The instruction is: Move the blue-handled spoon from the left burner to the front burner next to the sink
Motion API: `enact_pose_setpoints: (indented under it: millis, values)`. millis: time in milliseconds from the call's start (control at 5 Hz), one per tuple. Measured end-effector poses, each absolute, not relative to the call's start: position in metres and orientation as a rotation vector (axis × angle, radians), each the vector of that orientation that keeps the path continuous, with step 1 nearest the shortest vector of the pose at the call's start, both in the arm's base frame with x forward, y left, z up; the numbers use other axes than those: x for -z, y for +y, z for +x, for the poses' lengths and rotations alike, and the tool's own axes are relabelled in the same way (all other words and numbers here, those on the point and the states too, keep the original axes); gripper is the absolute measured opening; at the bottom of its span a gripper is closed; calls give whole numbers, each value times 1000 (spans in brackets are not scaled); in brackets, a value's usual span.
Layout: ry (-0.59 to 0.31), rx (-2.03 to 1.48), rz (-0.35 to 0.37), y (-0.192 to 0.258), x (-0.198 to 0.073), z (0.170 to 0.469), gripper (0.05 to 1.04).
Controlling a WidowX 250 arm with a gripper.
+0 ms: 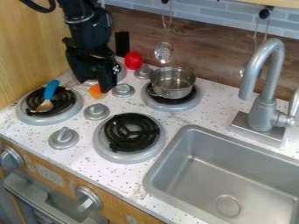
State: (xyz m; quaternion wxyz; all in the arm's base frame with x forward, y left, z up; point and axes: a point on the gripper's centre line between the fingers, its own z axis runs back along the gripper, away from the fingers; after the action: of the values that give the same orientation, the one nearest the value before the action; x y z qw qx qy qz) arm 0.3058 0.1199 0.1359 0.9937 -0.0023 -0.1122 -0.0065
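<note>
Left of the pot (173,83) in view, my gripper (98,85) hides most of a burner (122,71) and part of an orange thing (95,91) too small to name. Right of the pot, the sink (201,168) runs out of frame.

black gripper (98,84) by an orange thing (96,91)

the gripper hangs low over the stove (79,144). a red thing (133,61) is near it. a shiny pot (173,87) sits on one burner (159,106). a blue-handled spoon (50,90) lies on another burner (50,119).
</note>
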Motion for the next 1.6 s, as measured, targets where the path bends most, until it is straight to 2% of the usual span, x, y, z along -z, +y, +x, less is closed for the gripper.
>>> enact_pose_setpoints:
  millis: [200, 400, 600, 1000, 1200, 1400, 1600]
  values:
    - [-192, 14, -21, 118, -124, 305, 1011]
    - [-255, -85, -86, 141, -118, 318, 1011]
    - [-366, -222, -114, 191, -108, 325, 1011]
    - [-549, -369, 53, 257, -110, 330, 1011]
    - [-552, -397, 87, 267, -107, 327, 1011]
    - [-533, -430, 150, 278, -100, 323, 1011]
    - [-472, -453, 169, 285, -82, 319, 1011]
